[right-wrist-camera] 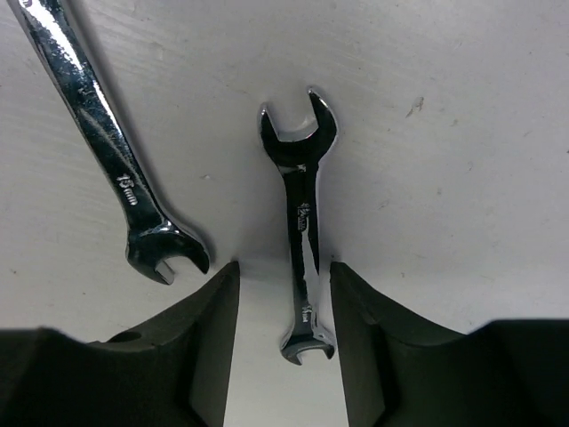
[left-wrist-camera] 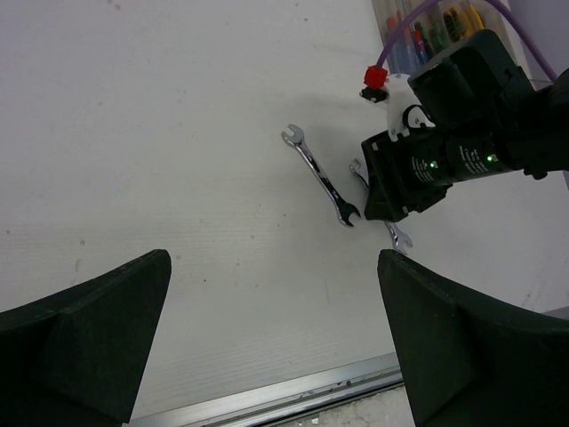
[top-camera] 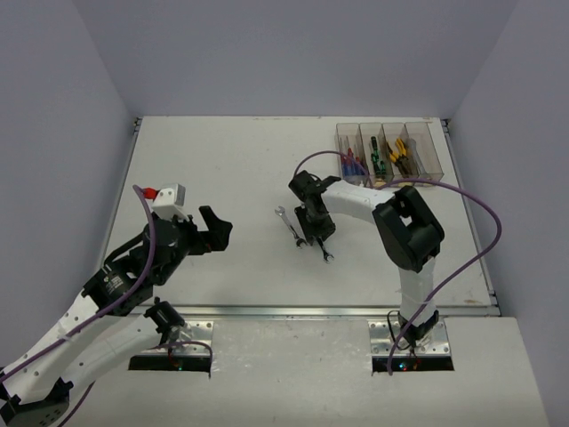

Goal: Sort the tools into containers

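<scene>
Bins (top-camera: 425, 151): red/blue screwdrivers (top-camera: 354, 165), green screwdrivers (top-camera: 378, 160), pliers (top-camera: 400, 153), each separate compartment.

A short wrench (right-wrist-camera: 302, 222) lies flat on the white table (right-wrist-camera: 462, 133), with one open head pointing to the top of the picture. Its lower end sits between the two dark fingers (right-wrist-camera: 209, 338) of the right tool (right-wrist-camera: 284, 271). The fingers stand apart, one just beside the handle and the other with a wider gap. On the picture's left of the short wrench, and apart from it, lies a long wrench (right-wrist-camera: 107, 151), tilted, with its lower open head near the finger on that side and its upper end cut by the picture edge.
</scene>
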